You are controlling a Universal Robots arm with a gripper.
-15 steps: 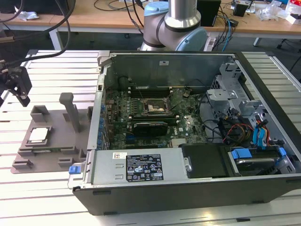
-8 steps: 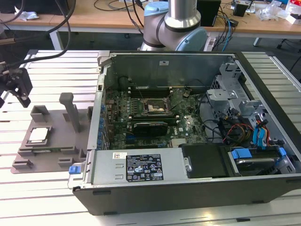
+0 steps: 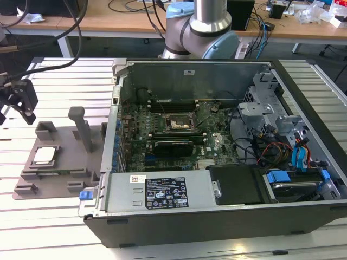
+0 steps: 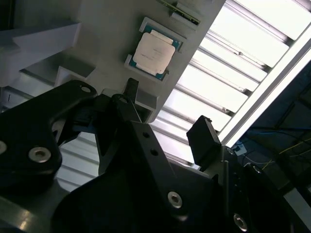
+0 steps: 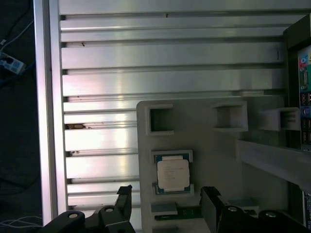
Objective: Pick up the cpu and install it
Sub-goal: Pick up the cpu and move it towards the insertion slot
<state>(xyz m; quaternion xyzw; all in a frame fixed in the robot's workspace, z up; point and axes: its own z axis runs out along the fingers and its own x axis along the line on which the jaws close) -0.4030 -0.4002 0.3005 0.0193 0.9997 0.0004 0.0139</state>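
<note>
The cpu (image 3: pixel 44 154), a flat silver square with a thin tan rim, lies in a recess of the grey plastic tray (image 3: pixel 59 173) at the exterior view's left, beside the open computer case. It is also seen in both wrist views (image 4: pixel 154 51) (image 5: pixel 173 174). My gripper (image 3: pixel 19 105) hangs above the table, up and to the exterior view's left of the cpu, not touching it. Its black fingers (image 5: pixel 124 196) stand open with nothing between them, and the gripper (image 4: pixel 167 114) is some way off from the chip. The black motherboard socket (image 3: pixel 178 123) sits inside the case.
The tray has upright posts (image 3: pixel 81 127) and small blocks (image 3: pixel 44 131) near the cpu. The case wall (image 3: pixel 116 103) rises just to the exterior view's right of the tray. Cables and drive cages (image 3: pixel 271 135) crowd the case's right side. The arm's base (image 3: pixel 200 32) stands behind the case.
</note>
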